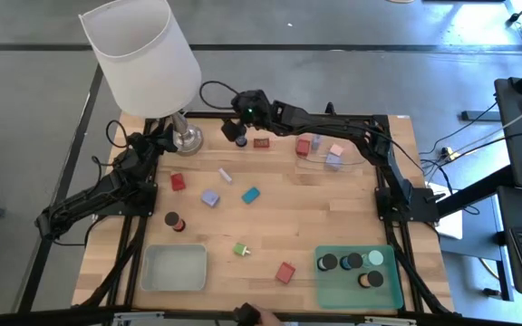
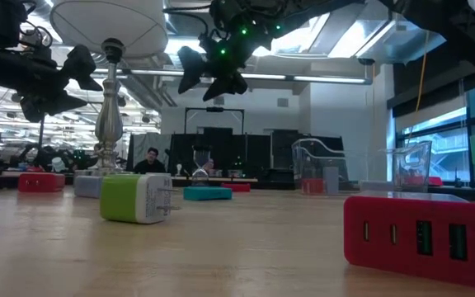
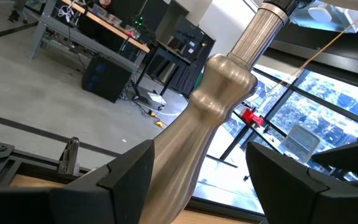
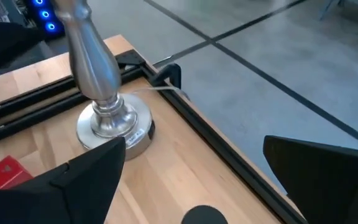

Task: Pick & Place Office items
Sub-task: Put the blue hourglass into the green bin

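The office items lie scattered on the wooden table: a red block, a lilac block, a teal block, a dark cylinder, a green piece and a red piece. My right gripper hangs open above the table's far edge. It holds nothing, and another dark cylinder stands on the table just below it. My left gripper waits open at the far left, its fingers on either side of the lamp's stem. I cannot tell whether they touch the stem.
The white-shaded lamp stands on its round metal base at the far left corner. A clear tray at the far side holds some blocks. A grey tray sits near left. A green tray with several dark cylinders sits near right.
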